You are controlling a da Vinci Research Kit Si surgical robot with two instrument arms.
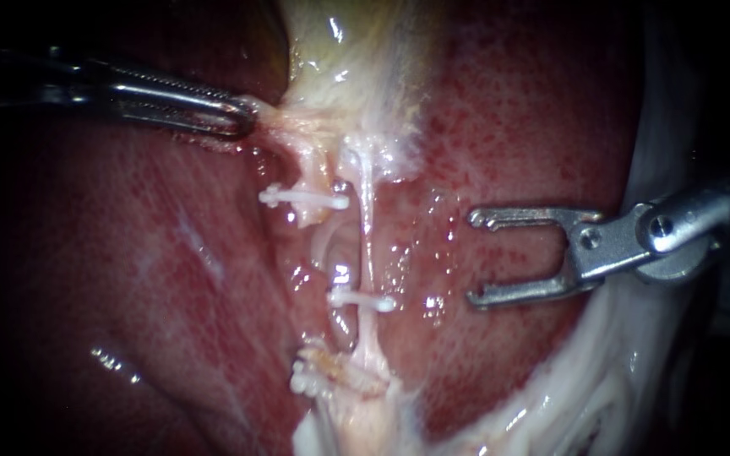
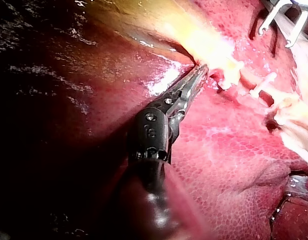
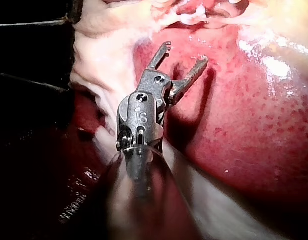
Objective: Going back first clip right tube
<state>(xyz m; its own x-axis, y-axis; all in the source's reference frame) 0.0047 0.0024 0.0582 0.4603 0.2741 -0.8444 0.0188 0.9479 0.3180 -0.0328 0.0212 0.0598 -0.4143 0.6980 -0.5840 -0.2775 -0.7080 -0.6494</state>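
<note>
My left instrument point(image 1: 245, 118) comes in from the left, and its jaws are shut on pale tissue at the gallbladder's point(image 1: 356, 59) lower end, pulling it leftward. My right instrument point(image 1: 473, 258) hovers over the liver to the right of the tubes, its jaws wide open and empty. The thin pale right tube point(image 1: 367, 228) carries a white clip point(image 1: 362, 300). The thicker left tube point(image 1: 310, 173) carries another clip point(image 1: 304, 198). A third clip point(image 1: 302, 378) sits lower down. In the wrist views, the left jaws point(image 2: 201, 71) grip pale tissue and the right jaws point(image 3: 186, 52) gape.
Red liver point(image 1: 171, 279) surrounds the tubes on both sides. White fatty tissue point(image 1: 585, 380) runs along the lower right, under the right instrument's shaft. The liver surface is wet with glints.
</note>
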